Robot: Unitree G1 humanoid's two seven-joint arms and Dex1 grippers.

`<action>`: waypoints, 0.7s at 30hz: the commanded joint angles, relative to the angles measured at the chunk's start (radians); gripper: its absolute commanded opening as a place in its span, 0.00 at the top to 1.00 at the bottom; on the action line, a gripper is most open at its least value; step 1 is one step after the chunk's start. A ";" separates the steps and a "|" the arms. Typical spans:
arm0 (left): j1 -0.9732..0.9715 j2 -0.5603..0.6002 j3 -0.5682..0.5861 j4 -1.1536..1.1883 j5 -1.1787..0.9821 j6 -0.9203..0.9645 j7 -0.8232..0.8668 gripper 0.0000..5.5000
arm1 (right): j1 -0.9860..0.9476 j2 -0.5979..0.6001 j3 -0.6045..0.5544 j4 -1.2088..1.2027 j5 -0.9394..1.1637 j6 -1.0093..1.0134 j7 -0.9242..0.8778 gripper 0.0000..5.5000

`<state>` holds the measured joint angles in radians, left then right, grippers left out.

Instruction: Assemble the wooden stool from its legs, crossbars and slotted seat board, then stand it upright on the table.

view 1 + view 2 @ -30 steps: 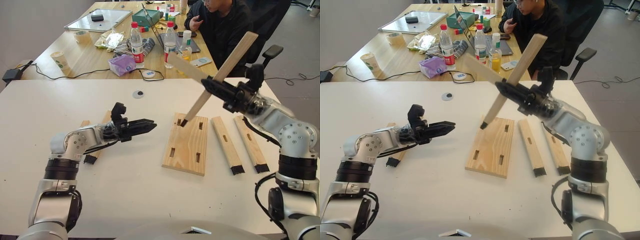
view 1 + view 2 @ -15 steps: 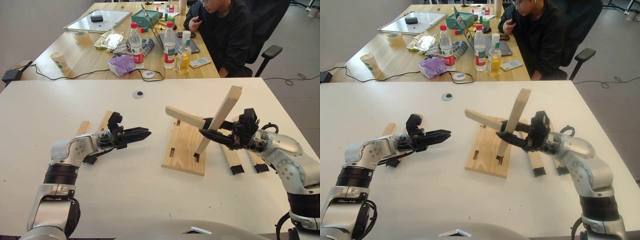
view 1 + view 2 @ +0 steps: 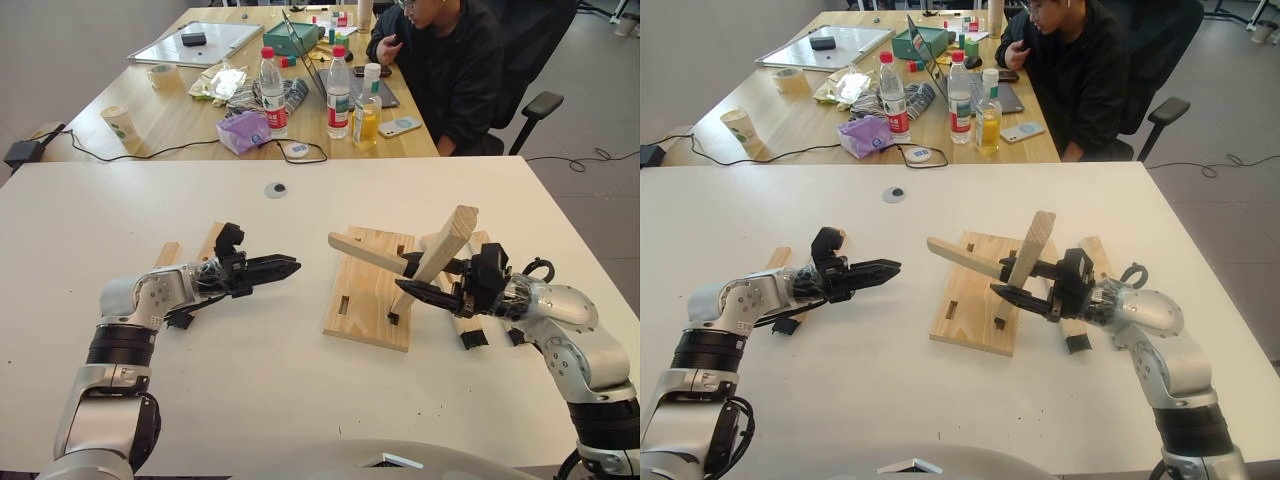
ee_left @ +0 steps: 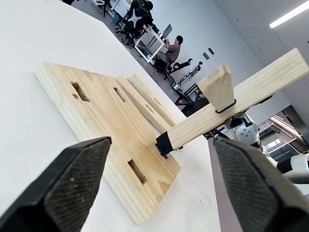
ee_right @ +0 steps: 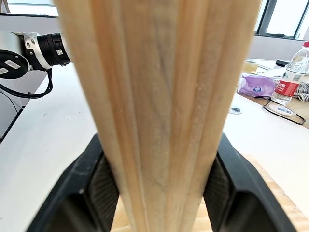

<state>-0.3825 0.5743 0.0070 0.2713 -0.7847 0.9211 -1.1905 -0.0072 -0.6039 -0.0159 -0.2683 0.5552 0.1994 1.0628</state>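
- I see the seat board [image 3: 365, 300] lying flat on the white tabletop [image 3: 300, 400], slots facing up, between my two grippers.
- A leg [image 3: 443, 250] with a crossbar [image 3: 362, 252] fixed across it leans tilted over the board's right side. Its dark-capped foot touches the board by the near right slot, and I cannot tell whether it is seated.
- The right gripper [image 3: 1008, 278] is clamped on that leg, one finger on each side, just below the crossbar.
- My right forearm lies low over the tabletop to the right of the board, with the gripper pointing toward my left.
- A spare leg [image 3: 472, 333] lies beside the board under that arm.
- The left gripper [image 3: 288, 266] hovers left of the board, apart from it, its fingers spread wide and holding nothing.
- The left forearm is low and aimed at the board, over two wooden pieces [image 3: 167, 253].
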 commanded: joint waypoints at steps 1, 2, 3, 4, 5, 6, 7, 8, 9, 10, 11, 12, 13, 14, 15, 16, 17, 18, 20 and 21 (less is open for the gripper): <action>-0.026 0.004 0.008 0.009 0.014 0.013 -0.007 0.29 | 0.063 -0.062 0.014 0.027 -0.038 0.034 0.034 0.63; -0.025 0.004 0.009 0.009 0.014 0.013 -0.006 0.29 | 0.070 -0.073 0.005 0.021 -0.031 0.039 0.040 0.63; -0.022 0.003 0.011 0.008 0.014 0.014 -0.004 0.29 | 0.072 -0.081 -0.003 0.014 -0.021 0.047 0.043 0.63; -0.019 0.001 0.013 0.004 0.013 0.016 -0.002 0.29 | 0.073 -0.088 -0.010 0.006 -0.008 0.057 0.044 0.63; -0.014 -0.001 0.015 -0.002 0.011 0.018 0.002 0.29 | 0.070 -0.092 -0.014 0.001 0.001 0.066 0.046 0.63; -0.011 -0.003 0.017 -0.006 0.009 0.021 0.005 0.29 | 0.069 -0.094 -0.017 -0.002 0.008 0.074 0.047 0.63; -0.009 -0.005 0.019 -0.008 0.007 0.022 0.007 0.29 | 0.067 -0.097 -0.015 -0.001 0.012 0.077 0.048 0.63; -0.008 -0.007 0.022 -0.007 0.006 0.023 0.010 0.29 | 0.069 -0.100 -0.015 0.000 0.014 0.078 0.050 0.63; -0.008 -0.009 0.026 -0.006 0.006 0.023 0.012 0.29 | 0.070 -0.103 -0.013 0.000 0.015 0.079 0.051 0.63; -0.009 -0.011 0.029 -0.007 0.004 0.025 0.015 0.29 | 0.073 -0.107 -0.016 -0.002 0.018 0.081 0.054 0.63; -0.010 -0.012 0.032 -0.007 0.003 0.028 0.016 0.29 | 0.073 -0.111 -0.019 -0.005 0.022 0.085 0.056 0.63; -0.010 -0.012 0.034 -0.008 0.003 0.029 0.016 0.29 | 0.073 -0.116 -0.023 -0.007 0.026 0.089 0.058 0.63; -0.012 -0.013 0.035 -0.008 0.003 0.030 0.017 0.29 | 0.073 -0.121 -0.029 -0.008 0.031 0.093 0.061 0.63; -0.012 -0.014 0.037 -0.007 0.003 0.031 0.016 0.29 | 0.071 -0.124 -0.032 -0.009 0.035 0.097 0.063 0.63; -0.014 -0.015 0.039 -0.007 0.004 0.033 0.016 0.29 | 0.070 -0.127 -0.036 -0.008 0.036 0.100 0.068 0.63; -0.016 -0.016 0.041 -0.008 0.004 0.035 0.016 0.29 | 0.069 -0.131 -0.039 -0.005 0.035 0.101 0.073 0.63; -0.018 -0.017 0.042 -0.006 0.006 0.036 0.015 0.29 | 0.065 -0.137 -0.039 0.002 0.025 0.096 0.080 0.63; -0.020 -0.017 0.043 -0.006 0.007 0.036 0.014 0.29 | 0.062 -0.142 -0.039 0.011 0.018 0.092 0.087 0.63; -0.025 -0.018 0.044 -0.001 0.011 0.036 0.011 0.29 | 0.049 -0.155 -0.040 0.033 0.008 0.081 0.100 0.63; -0.026 -0.018 0.045 -0.001 0.011 0.037 0.011 0.29 | 0.044 -0.159 -0.042 0.041 0.006 0.079 0.105 0.63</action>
<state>-0.3932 0.5515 0.0435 0.2713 -0.7858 0.9539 -1.1855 0.0278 -0.7249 -0.0757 -0.2583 0.6000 0.2624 1.1463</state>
